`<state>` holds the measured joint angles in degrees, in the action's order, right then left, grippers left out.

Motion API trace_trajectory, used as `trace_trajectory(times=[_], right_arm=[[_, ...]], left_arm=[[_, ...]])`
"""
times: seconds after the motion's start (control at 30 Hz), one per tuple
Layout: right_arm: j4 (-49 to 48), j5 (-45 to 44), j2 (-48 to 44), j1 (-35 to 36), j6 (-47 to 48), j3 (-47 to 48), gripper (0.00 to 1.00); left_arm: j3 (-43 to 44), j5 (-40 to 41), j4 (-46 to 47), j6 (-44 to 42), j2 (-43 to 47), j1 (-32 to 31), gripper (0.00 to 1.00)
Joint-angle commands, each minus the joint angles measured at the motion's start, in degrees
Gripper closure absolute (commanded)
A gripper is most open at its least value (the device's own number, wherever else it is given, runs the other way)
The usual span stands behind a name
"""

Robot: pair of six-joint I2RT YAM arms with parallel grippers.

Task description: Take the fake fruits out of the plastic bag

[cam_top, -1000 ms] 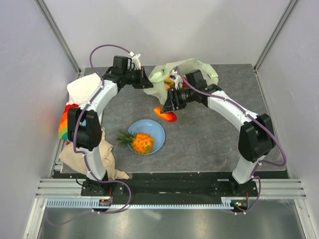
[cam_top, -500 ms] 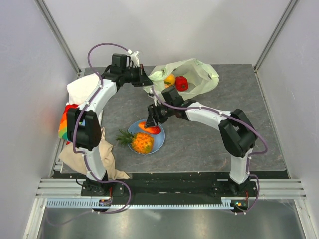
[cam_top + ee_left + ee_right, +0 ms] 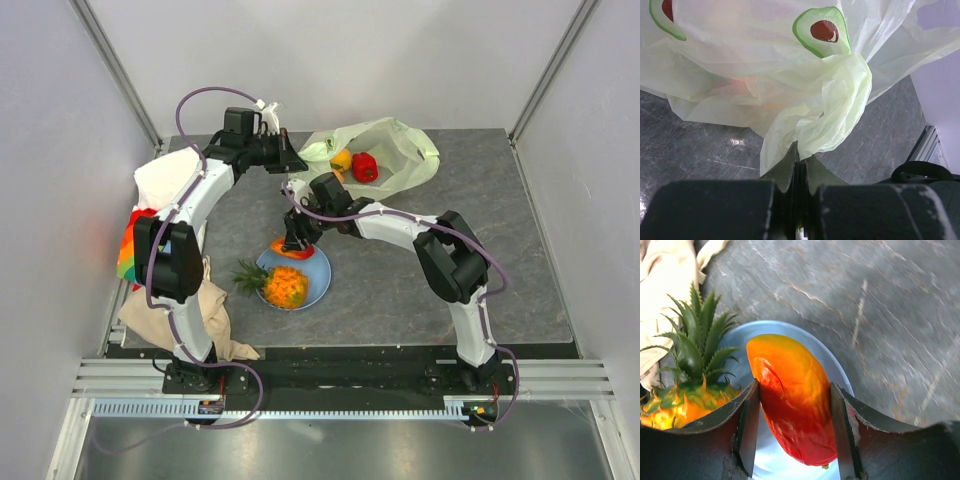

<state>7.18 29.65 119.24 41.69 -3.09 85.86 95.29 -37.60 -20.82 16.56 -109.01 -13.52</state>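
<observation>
Left arm: you have it arched along the worktop's left edge and bent inward at the far end. Its left tool points at the plastic bag. Right arm: folded sharply at the elbow, forearm running leftward across the worktop's middle. Your right tool is angled down over the far rim of the light-blue plate. Plastic bag: thin, translucent, pale yellow-green, crumpled, lying at the far edge just right of centre. The left wrist view shows an avocado print on it. Inside its open mouth sit a yellow-orange round fruit and a red pepper-like fruit, touching each other. Left tool: clenched tight on a bunched fold of the bag's film, no gap between the jaws. Right tool: jaws partly apart and grasping an elongated orange-red fruit, glossy, orange at the top grading to red below. One finger presses on each long side. The fruit's lower end hangs over the plate; you cannot tell whether it touches. Pineapple: lying on the plate's near side, green crown pointing toward the left edge, out of the bag. Beige cloth: near-left corner. White cloth: left edge, farther back.
</observation>
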Motion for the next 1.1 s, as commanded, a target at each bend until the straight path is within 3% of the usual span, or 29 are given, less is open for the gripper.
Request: trace_trajectory(times=[0.0, 0.5, 0.73, 0.77, 0.87, 0.9, 1.07], right_arm=[[-2.43, 5.59, 3.53, 1.46, 4.31, 3.87, 0.72], [-0.06, 9.64, 9.69, 3.84, 8.54, 9.49, 0.62], [0.29, 7.98, 6.72, 3.57, 8.98, 8.71, 0.31], [0.29, 7.36, 4.71, 3.48, 9.07, 8.44, 0.29], [1.61, 6.39, 0.39, 2.52, 8.98, 8.27, 0.22], [2.13, 6.04, -0.67, 2.26, 9.24, 8.27, 0.05], [9.33, 6.91, -6.91, 0.85, 10.91, 10.98, 0.02]], left_arm=[[0.43, -2.03, 2.10, 1.90, 0.91, 0.25, 0.98], [0.60, -2.47, 2.36, 2.08, -0.50, 0.25, 0.98], [1.39, -3.00, 2.80, 2.60, -1.20, 0.25, 0.98], [1.66, -3.09, 2.80, 2.60, -1.38, 0.25, 0.97], [2.10, -3.62, 2.80, 3.13, -1.29, 0.25, 0.73], [2.01, -3.70, 2.71, 3.39, -1.12, 0.33, 0.67], [1.48, -3.70, 3.06, 4.62, -0.15, 0.51, 0.64]])
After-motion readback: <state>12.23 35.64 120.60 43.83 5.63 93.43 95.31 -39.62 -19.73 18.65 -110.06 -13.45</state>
